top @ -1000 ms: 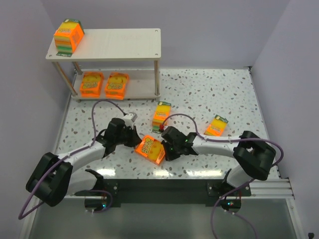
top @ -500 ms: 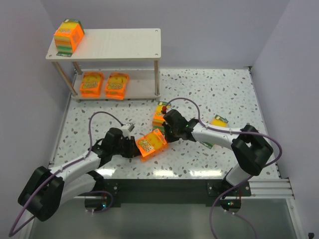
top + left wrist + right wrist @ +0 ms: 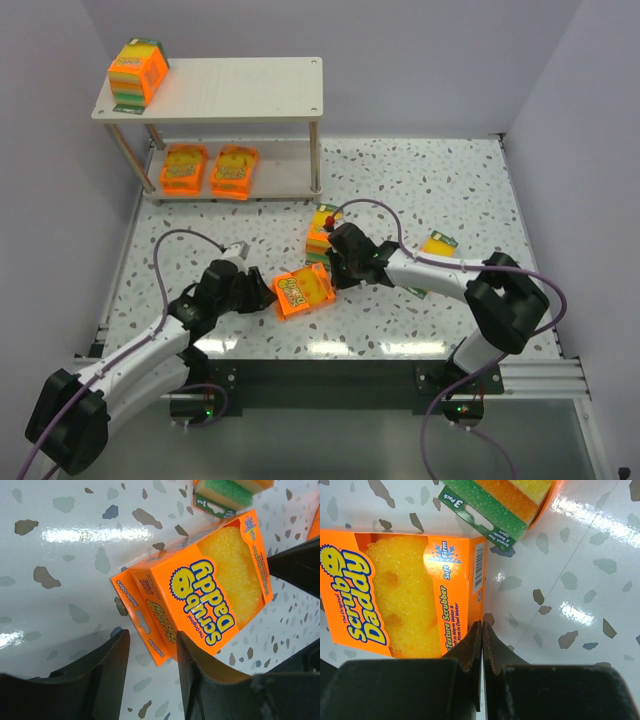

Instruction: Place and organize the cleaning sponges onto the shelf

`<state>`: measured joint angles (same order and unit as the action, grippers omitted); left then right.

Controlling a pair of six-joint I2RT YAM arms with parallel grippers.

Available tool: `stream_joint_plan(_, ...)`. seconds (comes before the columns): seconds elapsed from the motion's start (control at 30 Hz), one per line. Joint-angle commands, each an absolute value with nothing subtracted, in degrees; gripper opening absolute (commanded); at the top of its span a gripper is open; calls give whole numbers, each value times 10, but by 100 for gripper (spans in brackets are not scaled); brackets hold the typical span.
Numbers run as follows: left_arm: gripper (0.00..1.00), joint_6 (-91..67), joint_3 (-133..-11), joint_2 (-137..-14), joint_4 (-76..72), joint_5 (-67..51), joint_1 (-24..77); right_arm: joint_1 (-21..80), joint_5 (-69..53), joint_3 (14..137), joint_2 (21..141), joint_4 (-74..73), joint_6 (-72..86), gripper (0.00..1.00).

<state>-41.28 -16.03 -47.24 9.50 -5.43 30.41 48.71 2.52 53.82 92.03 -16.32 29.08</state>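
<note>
One sponge pack (image 3: pixel 303 292) lies flat on counter (image 3: pixel 420 190), well apart from shelf (image 3: pixel 230 85); left fingers (image 3: pixel 112 665) open at its hang-tab, prob. lining up grab; right fingers (image 3: pixel 467 650) closed, empty, at opp. edge, likely bracing.

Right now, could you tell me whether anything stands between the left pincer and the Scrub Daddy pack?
Nothing visible does. The left pincer is open with the Scrub Daddy pack directly ahead; the right pincer, shut, sits at the pack's opposite end.
</note>
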Motion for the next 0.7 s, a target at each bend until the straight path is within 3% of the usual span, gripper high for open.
stream_joint_plan(0.0,48,-460,-168,-441,110,-24,307,490,48,530,899,-157,291,0)
stream_joint_plan(0.2,57,-543,-132,-409,17,-68,307,490,35,505,889,-140,293,0)
stream_joint_plan(0.4,63,-560,-128,-489,-73,-104,307,490,24,509,892,-133,293,0)
stream_joint_plan(0.53,59,-559,-129,-533,-92,-126,308,490,20,512,896,-131,294,0)
stream_joint_plan(0.67,45,-567,-117,-548,-127,-139,308,489,11,514,906,-120,292,0)
